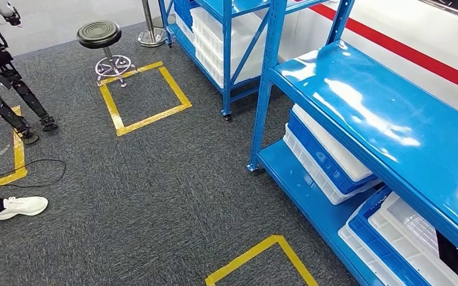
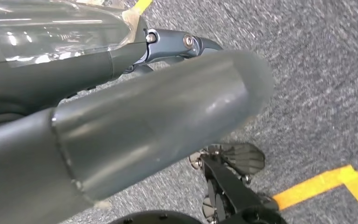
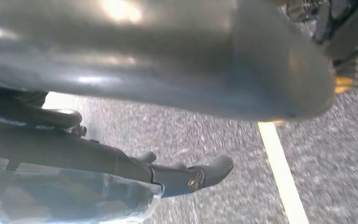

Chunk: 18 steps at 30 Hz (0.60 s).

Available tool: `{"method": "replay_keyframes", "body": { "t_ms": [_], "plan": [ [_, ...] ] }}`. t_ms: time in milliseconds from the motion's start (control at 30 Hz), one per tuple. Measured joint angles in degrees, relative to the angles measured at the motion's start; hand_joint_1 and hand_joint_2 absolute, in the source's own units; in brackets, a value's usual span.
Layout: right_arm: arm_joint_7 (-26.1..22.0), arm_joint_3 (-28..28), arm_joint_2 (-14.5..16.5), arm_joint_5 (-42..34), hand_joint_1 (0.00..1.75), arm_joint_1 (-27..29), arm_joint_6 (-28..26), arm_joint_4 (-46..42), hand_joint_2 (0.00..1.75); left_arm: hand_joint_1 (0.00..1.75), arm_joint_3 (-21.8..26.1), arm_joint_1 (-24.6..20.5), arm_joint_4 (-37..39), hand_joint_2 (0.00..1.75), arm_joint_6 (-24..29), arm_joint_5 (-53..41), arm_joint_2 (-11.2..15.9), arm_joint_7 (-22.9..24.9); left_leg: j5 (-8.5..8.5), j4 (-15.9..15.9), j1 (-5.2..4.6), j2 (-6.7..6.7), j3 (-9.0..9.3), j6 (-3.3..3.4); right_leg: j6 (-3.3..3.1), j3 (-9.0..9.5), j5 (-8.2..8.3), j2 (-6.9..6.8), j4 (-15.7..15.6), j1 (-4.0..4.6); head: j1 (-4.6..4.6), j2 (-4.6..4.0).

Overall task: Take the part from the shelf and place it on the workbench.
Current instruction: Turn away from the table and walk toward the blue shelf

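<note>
The near blue shelf (image 1: pixel 381 119) stands at my right, its glossy top board bare. Under it sit stacked white and blue bins (image 1: pixel 328 155); something dark (image 1: pixel 454 257) lies in the white tray at the lower right, too cut off to identify. My left hand (image 2: pixel 121 107) hangs over the grey carpet, thick thumb in front and dark fingers (image 2: pixel 177 44) stretched out straight with nothing in them. My right hand (image 3: pixel 168 60) hangs the same way, its fingers (image 3: pixel 186 175) straight and empty. A clear glossy cover lies along each hand.
A second blue shelf (image 1: pixel 226 36) with white bins stands further back. A black stool (image 1: pixel 99 34) sits beside a yellow tape square (image 1: pixel 146 95). At the left are black jointed legs (image 1: pixel 6 89), a cable (image 1: pixel 36 170) and a person's white shoe (image 1: pixel 19 206).
</note>
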Motion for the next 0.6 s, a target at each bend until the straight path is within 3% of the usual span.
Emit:
{"method": "replay_keyframes", "body": {
  "t_ms": [67,133,200,233,267,300,367,433,500,533,600],
  "plan": [
    [0.0,-0.01,-0.08,0.01,0.0,0.05,0.0,0.0,0.0,0.0,0.0,-0.01,0.0,0.0,0.07,-0.03,-0.1,0.0,0.7,-1.07,0.02,1.44,0.37,0.83,0.13,-1.4,-1.02,-2.34,2.0,0.09,0.13,0.0],
    [0.0,-0.02,-0.1,0.04,0.0,-0.13,-0.01,0.0,0.0,0.0,0.01,0.1,0.0,0.0,0.13,-0.03,-0.14,0.0,0.98,-1.54,-0.05,3.11,0.48,1.27,-0.22,-4.5,-3.94,-5.41,8.02,0.04,0.35,0.0],
    [0.0,-0.02,-0.08,0.09,0.0,-0.24,-0.01,0.0,0.0,0.0,0.01,0.19,0.0,0.0,0.21,-0.03,-0.14,0.01,0.96,-1.53,-0.15,4.92,0.34,1.32,-0.05,-7.7,-6.24,-6.27,14.41,-0.36,0.45,0.01],
    [0.0,-0.02,-0.09,0.11,0.0,-0.19,0.0,0.0,0.0,0.0,0.01,0.2,0.0,0.0,0.25,-0.03,-0.16,0.01,0.91,-1.52,-0.14,5.74,0.3,1.26,0.39,-8.02,-6.24,-6.42,15.26,-0.62,0.45,0.01],
    [0.0,-0.02,-0.12,0.14,0.0,-0.11,0.0,0.0,0.0,0.0,0.0,0.19,0.0,0.0,0.29,-0.03,-0.2,0.02,0.84,-1.5,-0.1,6.47,0.32,1.14,1.02,-7.15,-5.44,-6.67,13.9,-0.87,0.47,0.01],
    [0.0,-0.03,-0.19,0.2,0.0,-0.04,-0.01,0.0,0.0,0.0,-0.01,0.19,0.01,0.0,0.34,-0.03,-0.25,0.04,0.71,-1.46,-0.03,7.15,0.42,0.92,1.74,-5.06,-4.06,-7.35,10.32,-1.14,0.49,0.0],
    [0.0,-0.04,-0.22,0.34,0.0,-0.14,-0.01,0.0,0.0,0.0,-0.01,0.19,0.01,0.0,0.48,-0.03,-0.33,0.06,0.23,-1.25,-0.14,8.38,0.74,0.15,2.43,-0.68,-1.73,-9.93,2.66,-1.25,0.57,-0.01],
    [0.0,-0.04,-0.15,0.43,0.0,-0.33,0.0,0.0,0.0,0.0,-0.01,0.14,0.0,0.0,0.61,-0.03,-0.34,0.07,-0.25,-1.13,-0.34,9.49,1.2,-0.73,1.86,1.02,-1.0,-11.1,-0.27,-0.93,0.45,-0.01],
    [0.0,-0.05,-0.22,0.45,0.0,-0.33,-0.01,0.0,0.0,0.0,-0.01,-0.11,0.0,0.0,0.65,-0.08,-0.38,0.07,-0.5,-1.28,-0.11,10.49,1.79,-1.49,0.94,0.91,-0.89,-9.81,-0.33,-0.84,0.29,0.01],
    [0.0,-0.07,-0.29,0.45,0.0,-0.28,-0.01,0.0,0.0,0.0,-0.01,-0.27,0.0,0.0,0.65,-0.15,-0.4,0.07,-0.95,-0.9,0.16,9.95,1.9,-1.85,0.54,0.99,-0.82,-9.16,-0.46,-0.97,0.23,0.01],
    [0.0,-0.13,-0.4,0.45,0.0,-0.29,0.0,0.0,0.0,0.0,-0.01,-0.39,0.01,0.0,0.66,-0.31,-0.46,0.07,-3.64,2.84,0.54,7.0,0.52,-2.28,-0.42,1.3,-0.57,-7.94,-0.71,-1.38,-0.06,0.0]
  ]
}}
